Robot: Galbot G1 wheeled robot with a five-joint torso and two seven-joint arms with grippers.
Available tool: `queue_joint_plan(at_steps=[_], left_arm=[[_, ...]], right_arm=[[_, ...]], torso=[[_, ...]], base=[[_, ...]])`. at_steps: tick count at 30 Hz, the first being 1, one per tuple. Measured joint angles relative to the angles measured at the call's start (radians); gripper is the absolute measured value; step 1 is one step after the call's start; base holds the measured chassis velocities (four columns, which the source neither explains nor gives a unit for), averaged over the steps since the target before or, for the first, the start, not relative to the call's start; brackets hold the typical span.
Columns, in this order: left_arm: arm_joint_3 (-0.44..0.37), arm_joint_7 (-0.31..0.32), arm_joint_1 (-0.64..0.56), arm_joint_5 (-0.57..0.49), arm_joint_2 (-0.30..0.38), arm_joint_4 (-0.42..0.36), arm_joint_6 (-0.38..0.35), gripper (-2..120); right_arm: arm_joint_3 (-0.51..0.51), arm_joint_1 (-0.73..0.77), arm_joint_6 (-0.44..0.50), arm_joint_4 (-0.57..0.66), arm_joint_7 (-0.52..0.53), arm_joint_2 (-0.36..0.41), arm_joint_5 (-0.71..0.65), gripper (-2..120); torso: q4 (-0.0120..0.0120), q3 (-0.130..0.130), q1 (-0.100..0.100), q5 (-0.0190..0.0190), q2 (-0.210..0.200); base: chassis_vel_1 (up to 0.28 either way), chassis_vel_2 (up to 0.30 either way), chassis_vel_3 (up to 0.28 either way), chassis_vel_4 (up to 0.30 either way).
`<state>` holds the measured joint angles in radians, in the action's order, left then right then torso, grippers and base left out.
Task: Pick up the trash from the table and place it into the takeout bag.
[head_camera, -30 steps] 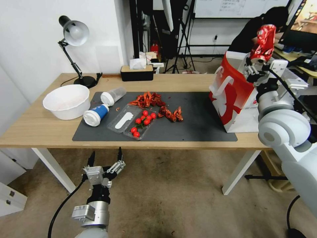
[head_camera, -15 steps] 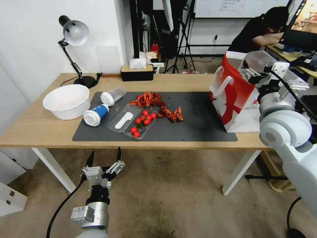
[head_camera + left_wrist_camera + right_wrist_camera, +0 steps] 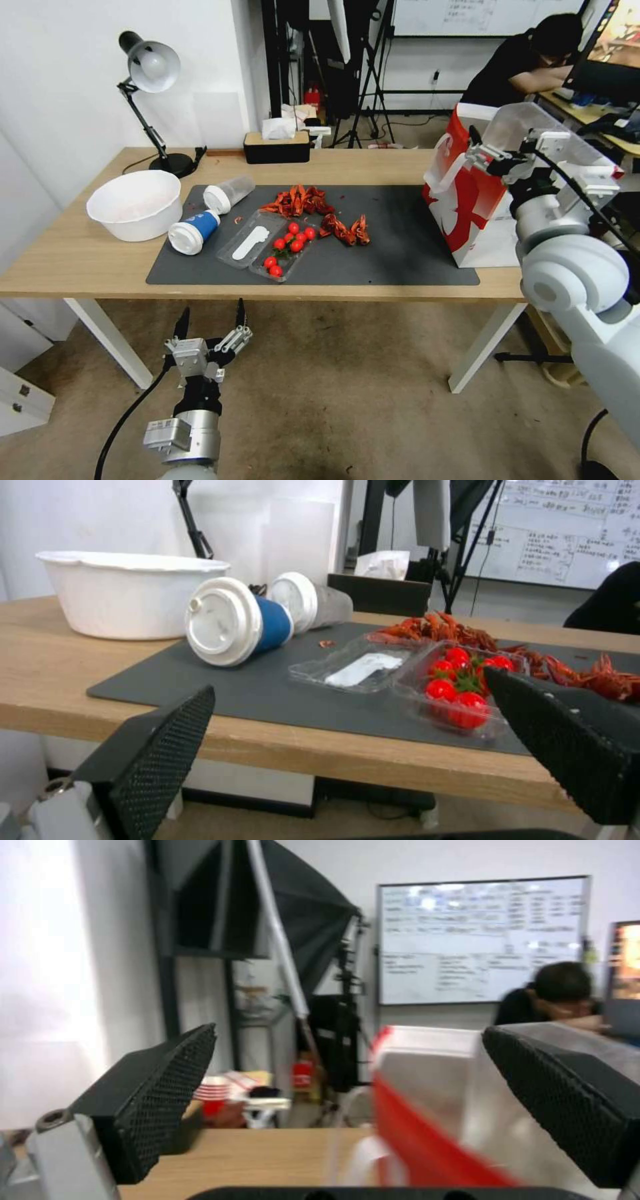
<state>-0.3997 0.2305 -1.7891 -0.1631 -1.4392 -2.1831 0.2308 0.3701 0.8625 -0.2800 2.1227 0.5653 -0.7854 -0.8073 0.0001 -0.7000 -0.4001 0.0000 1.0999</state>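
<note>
Right gripper (image 3: 481,155): fingers apart, empty, beside takeout bag (image 3: 467,200) mouth.
Left gripper (image 3: 210,320): fingers apart, below surface (image 3: 80,260) edge.

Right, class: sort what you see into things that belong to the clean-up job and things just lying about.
Job:
paper bowl
blue-and-white cup
clear cup
red leftovers
takeout bag
right gripper, open beside it

Lying about:
desk lamp
tissue box

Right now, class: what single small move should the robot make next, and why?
Probably swing the right hand, open and empty beside the takeout bag, back toward the mat. The blue-and-white cup, the clear cup and the bowl all lie on the table.
</note>
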Motion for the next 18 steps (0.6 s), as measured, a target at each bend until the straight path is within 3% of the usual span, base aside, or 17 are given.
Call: queue_joint_plan(at_steps=[7,10,15,18], left_arm=[[0.0,-0.002,-0.001,0.0,-0.005,0.003,0.004,100],[0.002,-0.003,-0.001,0.0,-0.009,0.012,0.008,100],[0.003,-0.004,0.006,-0.006,-0.003,0.017,0.01,100],[0.003,-0.004,0.012,-0.015,0.004,0.019,0.011,100]], right_arm=[[0.025,0.144,0.131,0.08,-0.127,-0.017,0.016,100],[0.054,0.333,0.246,0.126,-0.206,-0.075,0.092,100],[0.098,0.516,0.377,0.137,-0.294,-0.171,0.192,100],[0.117,0.651,0.521,0.11,-0.379,-0.243,0.255,100]], torso=[[0.0,0.0,0.0,-0.0001,0.0],[0.0,0.0,0.0,0.0001,0.0],[-0.0002,0.0,0.0,0.0003,0.0],[-0.0002,0.0,0.0,0.0,0.0]], base=[[0.0,0.0,0.0,0.0],[0.0,0.0,0.0,0.0],[0.0,0.0,0.0,0.0],[0.0,0.0,0.0,0.0]])
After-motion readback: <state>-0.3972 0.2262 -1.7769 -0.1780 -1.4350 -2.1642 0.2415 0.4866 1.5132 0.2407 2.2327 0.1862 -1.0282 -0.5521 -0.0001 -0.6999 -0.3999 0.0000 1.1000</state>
